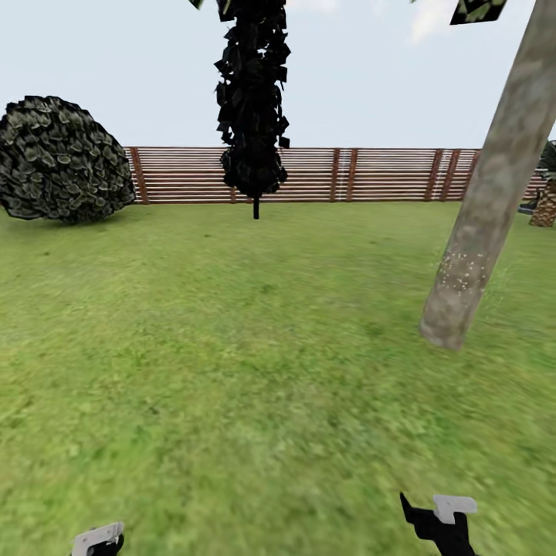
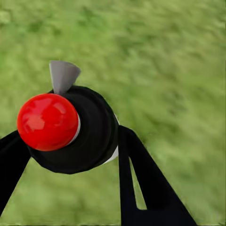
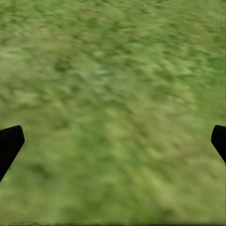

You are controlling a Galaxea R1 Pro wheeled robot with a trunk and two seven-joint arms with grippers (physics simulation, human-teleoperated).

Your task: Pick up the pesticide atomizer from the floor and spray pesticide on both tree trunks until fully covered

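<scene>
One tree trunk (image 1: 488,202), thick and mottled grey-brown, leans up along the right of the head view, with pale green leaves (image 1: 479,9) at the top edge. White pesticide specks (image 1: 463,272) dot its lower part. The pesticide atomizer (image 2: 92,136), a black round body with a red ball cap (image 2: 47,121) and a grey nozzle (image 2: 63,75), sits between the black fingers of my left gripper (image 2: 70,155), which is shut on it above the grass. My right gripper (image 3: 113,143) is open over bare lawn. Both grippers sit at the head view's lower edge, left (image 1: 98,539) and right (image 1: 444,521).
A dark narrow conifer (image 1: 253,100) stands mid-lawn ahead, and a round leafy bush (image 1: 66,158) is at the far left. The brown slatted fence (image 1: 347,174) closes the back. A brown patterned object (image 1: 544,205) is at the far right. Green grass (image 1: 232,347) spreads between me and the trunk.
</scene>
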